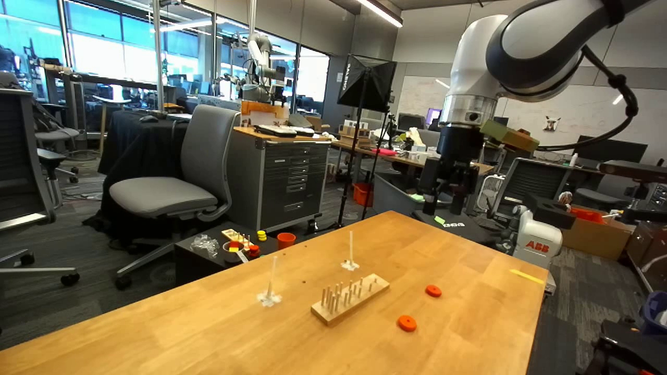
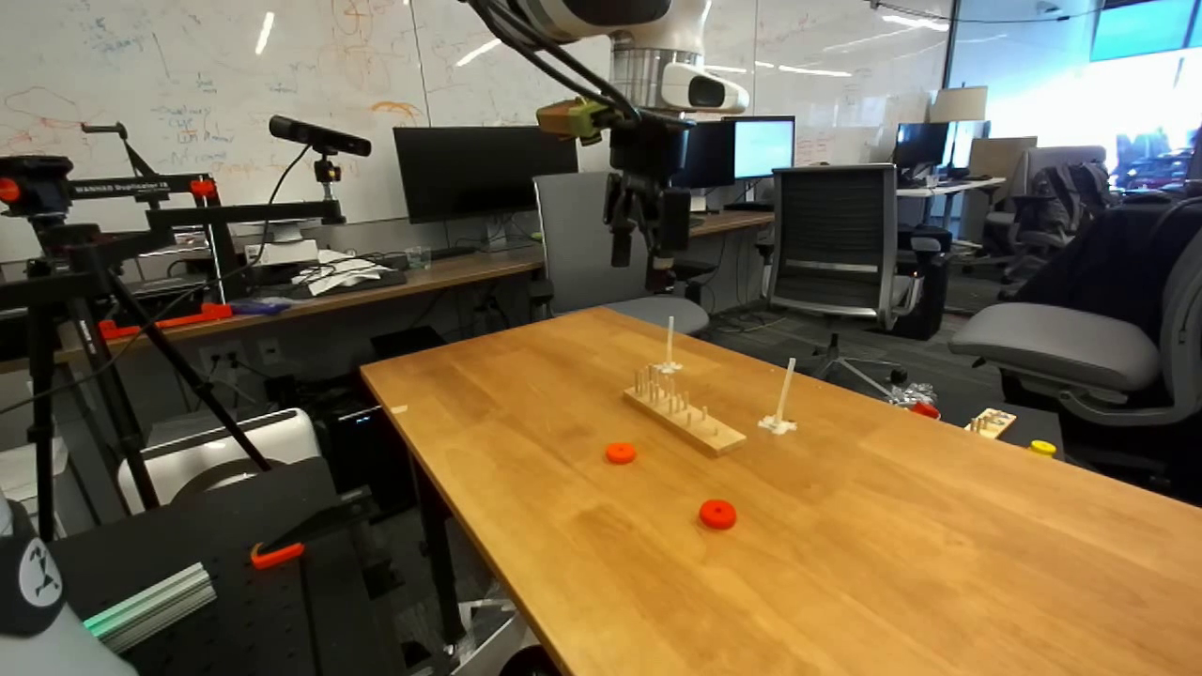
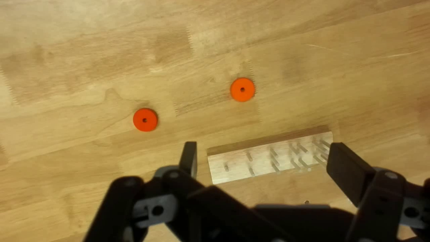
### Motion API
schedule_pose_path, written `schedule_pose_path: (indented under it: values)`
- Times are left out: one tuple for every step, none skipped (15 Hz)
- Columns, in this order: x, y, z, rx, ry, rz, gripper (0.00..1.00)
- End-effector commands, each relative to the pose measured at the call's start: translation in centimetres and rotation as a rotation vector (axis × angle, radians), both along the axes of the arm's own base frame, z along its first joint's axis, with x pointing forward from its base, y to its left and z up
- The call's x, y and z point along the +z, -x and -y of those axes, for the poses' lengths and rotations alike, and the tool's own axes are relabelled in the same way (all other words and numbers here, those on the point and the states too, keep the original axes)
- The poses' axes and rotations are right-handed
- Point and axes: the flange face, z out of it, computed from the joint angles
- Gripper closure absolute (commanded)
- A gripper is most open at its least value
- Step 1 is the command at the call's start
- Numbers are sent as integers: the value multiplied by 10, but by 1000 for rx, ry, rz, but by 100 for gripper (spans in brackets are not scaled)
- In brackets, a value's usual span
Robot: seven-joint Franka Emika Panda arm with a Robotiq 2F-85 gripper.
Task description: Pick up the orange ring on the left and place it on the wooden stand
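Note:
Two alike flat orange rings lie apart on the wooden table. The ring at the left in the wrist view (image 3: 144, 120) is the one nearer the stand's sparsely pegged end; this orange ring also shows in both exterior views (image 1: 433, 290) (image 2: 717, 514). The second orange ring (image 3: 242, 89) lies to its right in the wrist view and shows in both exterior views (image 1: 407, 323) (image 2: 620, 453). The wooden stand (image 3: 235, 168), a low pale block with bare upright pegs, shows in both exterior views (image 1: 333, 314) (image 2: 700, 430). My gripper (image 3: 263, 145) is open and empty, high above the table (image 1: 443, 205) (image 2: 641, 263).
Two thin pale posts stand upright on the table (image 1: 469, 333) beyond the stand in an exterior view: a post (image 1: 351, 247) and another post (image 1: 272, 278). Yellow tape (image 1: 527, 276) marks one table edge. A low black side table (image 1: 208, 263) with small parts stands beside the table.

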Motion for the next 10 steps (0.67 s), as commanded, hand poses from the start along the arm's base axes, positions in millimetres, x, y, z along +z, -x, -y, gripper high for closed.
schedule_pose_path:
  values:
    - [1,-1,0,-1,0,0,0]
    - [2,-1,0,-1,0,0,0]
    - [3,-1,0,-2,0,1,0]
    - [-1,-4,-1,-9,4,-5,0]
    - [-7,-7,-2,-17,9,-18,0]
    - [-12,-9,-1,-20,14,-24,0]
    - [-17,-10,0,-24,14,-32,0]
    - [-22,-12,1,-28,13,-41,0]
    - [-27,-13,1,-29,15,-51,0]
    - [-33,-15,1,-32,14,-58,0]
